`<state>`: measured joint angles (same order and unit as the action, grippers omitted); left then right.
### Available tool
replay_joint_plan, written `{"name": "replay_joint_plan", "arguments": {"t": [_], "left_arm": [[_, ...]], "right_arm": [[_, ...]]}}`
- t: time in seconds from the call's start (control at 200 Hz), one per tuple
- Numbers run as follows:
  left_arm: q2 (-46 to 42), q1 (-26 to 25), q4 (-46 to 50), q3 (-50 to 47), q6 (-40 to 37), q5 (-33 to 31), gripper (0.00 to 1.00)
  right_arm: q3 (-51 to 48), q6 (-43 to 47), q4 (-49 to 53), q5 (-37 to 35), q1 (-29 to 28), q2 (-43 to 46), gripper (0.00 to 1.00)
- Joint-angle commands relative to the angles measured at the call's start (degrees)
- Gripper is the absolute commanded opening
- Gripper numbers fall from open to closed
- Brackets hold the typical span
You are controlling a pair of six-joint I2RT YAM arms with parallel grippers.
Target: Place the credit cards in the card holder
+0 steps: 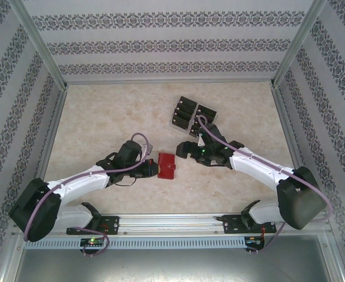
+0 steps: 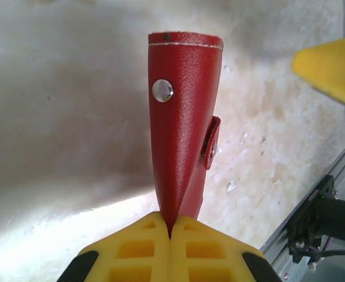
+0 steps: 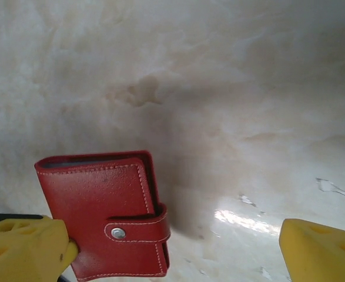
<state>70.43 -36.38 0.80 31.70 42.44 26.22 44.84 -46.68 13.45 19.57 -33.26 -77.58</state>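
Card holder in left end effector

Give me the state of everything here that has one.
Wallet: folded closed, pinched at one edge by the left gripper.
Tab: wrapped over the front cover; cannot tell if it is snapped.
Cards: grouped together, none gripped.
Left gripper: shut on the wallet.
Right gripper: open, holding nothing, one finger beside the wallet.
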Motion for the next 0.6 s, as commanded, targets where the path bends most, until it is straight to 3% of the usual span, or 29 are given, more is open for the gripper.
{"name": "replay_joint_plan", "arguments": {"t": [0.0, 0.355, 0.595], "left_arm": [[-1.41, -0.68, -2.38, 2.61, -0.16, -2.27, 0.00], [-1.78, -0.75, -1.61, 5.29, 2.79, -9.36, 0.00], [-1.55, -0.75, -1.22, 6.29, 2.64, -9.10, 0.00]], "right_arm": [[-0.59, 0.80, -3.71, 4.09, -0.93, -0.03, 0.91], [2.43, -1.55, 2.11, -8.00, -5.35, 2.21, 0.74], [8.40, -0.16, 2.62, -9.80, -8.69, -3.23, 0.66]]}}
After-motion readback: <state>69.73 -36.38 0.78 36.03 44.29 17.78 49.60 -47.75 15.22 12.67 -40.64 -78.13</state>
